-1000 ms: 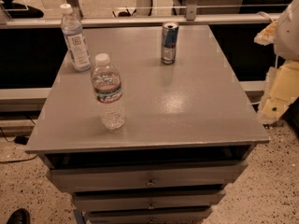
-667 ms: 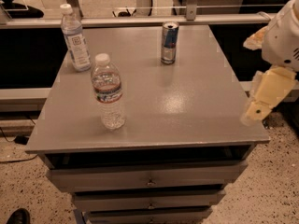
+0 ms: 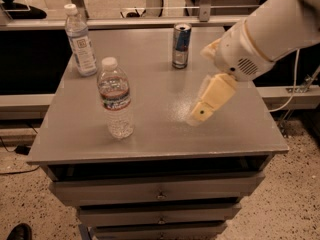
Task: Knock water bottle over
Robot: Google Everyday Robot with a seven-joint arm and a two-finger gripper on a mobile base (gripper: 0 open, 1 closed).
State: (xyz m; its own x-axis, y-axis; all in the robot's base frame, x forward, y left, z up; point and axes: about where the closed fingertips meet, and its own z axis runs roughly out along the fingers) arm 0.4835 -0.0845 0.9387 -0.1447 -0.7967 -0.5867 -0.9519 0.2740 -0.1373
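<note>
The water bottle [image 3: 116, 99] stands upright on the front left of the grey tabletop [image 3: 160, 134]. It is stout, clear and ribbed, with a white cap and a narrow red-white-dark band label. My gripper [image 3: 200, 115] hangs over the middle right of the table, at the end of the white arm [image 3: 265, 34] that comes in from the upper right. It is to the right of the bottle and apart from it, holding nothing.
A taller slim bottle [image 3: 80, 41] with a white label stands at the back left. A silver-blue drink can [image 3: 181, 46] stands at the back middle. The table is a drawer cabinet [image 3: 160, 191]. A cable [image 3: 292, 91] hangs at the right.
The arm has swung in from the right edge over the table, and the gripper has moved left towards the water bottle. The bottles and can have not moved.
</note>
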